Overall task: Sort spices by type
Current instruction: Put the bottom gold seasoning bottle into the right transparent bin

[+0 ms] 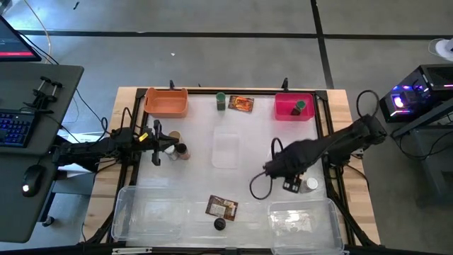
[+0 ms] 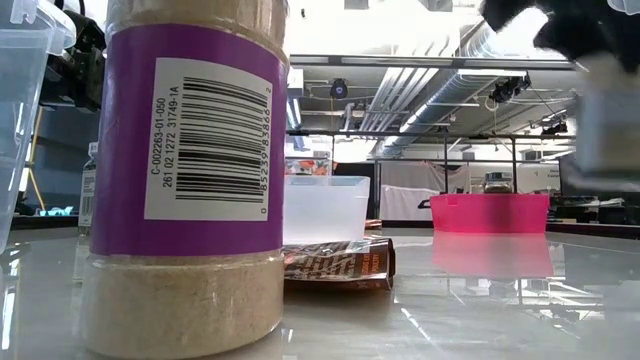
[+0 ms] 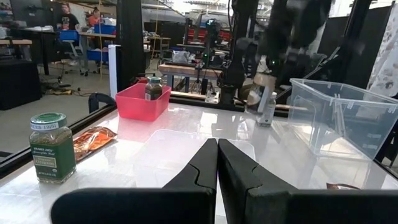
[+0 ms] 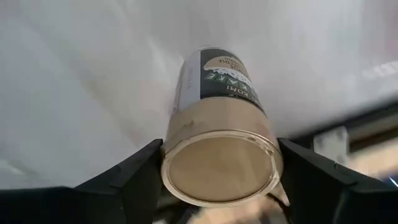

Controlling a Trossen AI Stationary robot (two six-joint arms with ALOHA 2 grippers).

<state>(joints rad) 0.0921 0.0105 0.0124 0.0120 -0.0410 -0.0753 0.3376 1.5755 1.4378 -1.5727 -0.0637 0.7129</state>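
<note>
My right gripper is shut on a tan-filled spice jar with a dark label, over the table's right near part, beside a white-lidded jar. My left gripper is shut on nothing and hovers at the table's left, next to three jars. A green-lidded jar and a packet lie at the far edge. A second packet and a black-lidded jar lie at the near edge. One jar stands in the pink bin. My right gripper pinches the tan-filled jar at its top end, one finger on each side of the round wall. The fingers run along the jar, slanting down from above. The jar is lifted clear, its top toward the wrist and its base toward the table.
An orange bin and a pink bin sit at the far edge. A small clear tray is in the middle. Two large clear trays are at the near edge. Bare tabletop lies between the middle tray and the right arm.
</note>
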